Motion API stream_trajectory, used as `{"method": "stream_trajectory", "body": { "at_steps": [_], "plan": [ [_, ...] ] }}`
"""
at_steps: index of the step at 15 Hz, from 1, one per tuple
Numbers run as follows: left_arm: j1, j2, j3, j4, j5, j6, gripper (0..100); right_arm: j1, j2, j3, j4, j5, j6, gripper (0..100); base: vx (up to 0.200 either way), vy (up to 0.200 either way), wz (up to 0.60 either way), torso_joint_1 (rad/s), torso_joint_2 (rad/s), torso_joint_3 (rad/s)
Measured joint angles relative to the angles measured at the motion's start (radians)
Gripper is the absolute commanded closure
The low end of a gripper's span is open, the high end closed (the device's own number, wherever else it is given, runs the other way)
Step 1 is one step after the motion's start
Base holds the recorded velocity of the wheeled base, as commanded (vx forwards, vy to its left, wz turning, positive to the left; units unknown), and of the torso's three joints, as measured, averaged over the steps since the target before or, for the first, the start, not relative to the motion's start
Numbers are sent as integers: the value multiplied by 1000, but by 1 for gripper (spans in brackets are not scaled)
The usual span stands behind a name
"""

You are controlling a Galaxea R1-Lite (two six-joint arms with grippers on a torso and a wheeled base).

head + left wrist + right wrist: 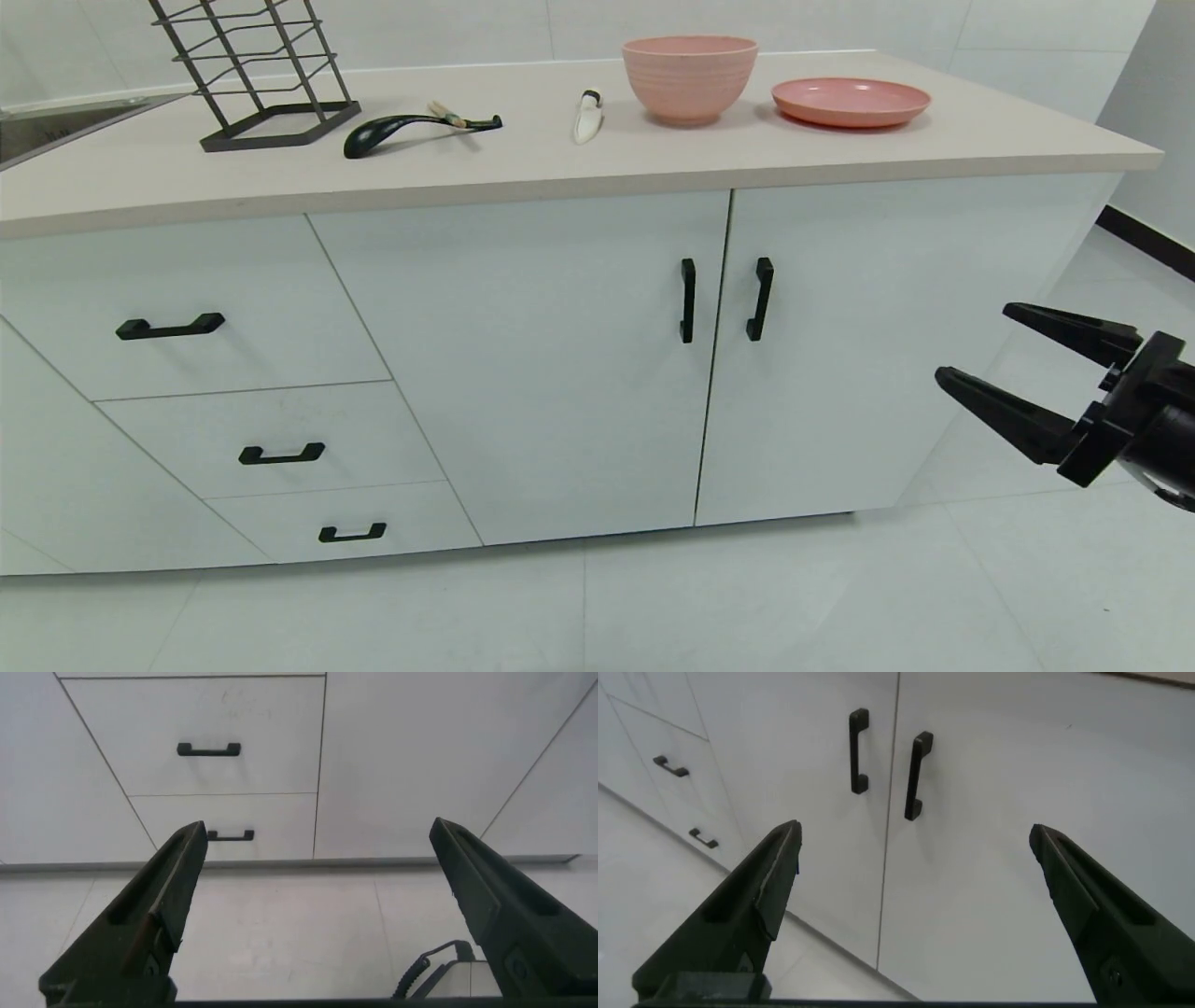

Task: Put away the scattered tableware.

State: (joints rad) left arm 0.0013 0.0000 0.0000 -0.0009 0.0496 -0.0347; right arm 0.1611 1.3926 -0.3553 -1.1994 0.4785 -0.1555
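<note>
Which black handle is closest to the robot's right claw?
The upright handle on the right cupboard door, nearest the open right gripper; the rest sit further left.

A pink bowl (690,77) stands upright on the desk (523,163). Beside it to the right is a pink plate (850,101), and to its left a white utensil (587,118) and a black spoon (397,127).

One bench (523,163) is holding five separate things, counted by kind.
One pink bowl (689,77), one pink plate (850,101), one black ladle (364,138), one white utensil (587,119) and one wire rack (271,89) are sitting on top. Below, three drawers (215,280) and two doors (523,373) are carrying five black handles (169,328).
</note>
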Motion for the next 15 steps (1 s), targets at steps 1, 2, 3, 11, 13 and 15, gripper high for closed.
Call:
{"method": "stream_trajectory", "body": {
  "at_steps": [1, 2, 3, 11, 13, 15],
  "plan": [
    [0, 0, 0, 0, -1, -4, 0, -3, 31, -7, -5, 14, -14, 0, 0, 0, 0, 0, 0, 0],
    [0, 0, 0, 0, -4, -9, 0, -5, 58, -23, -14, 31, -26, 0, 0, 0, 0, 0, 0, 0],
    [0, 0, 0, -9, -22, -6, 0, -5, 83, -47, -20, 49, -36, 0, 0, 0, 0, 0, 0, 0],
    [-69, 246, -258, -57, -246, -44, 0, 45, 231, -149, -54, 100, -59, 0, 0, 0, 0, 0, 0, 0],
    [-117, 363, -284, -59, -345, 41, 0, 56, 234, -151, -56, 104, -61, 0, 0, 0, 0, 0, 0, 0],
    [-150, 470, -299, -84, -414, 114, 0, 61, 234, -151, -61, 105, -63, 0, 0, 0, 0, 0, 0, 0]
  ]
}}
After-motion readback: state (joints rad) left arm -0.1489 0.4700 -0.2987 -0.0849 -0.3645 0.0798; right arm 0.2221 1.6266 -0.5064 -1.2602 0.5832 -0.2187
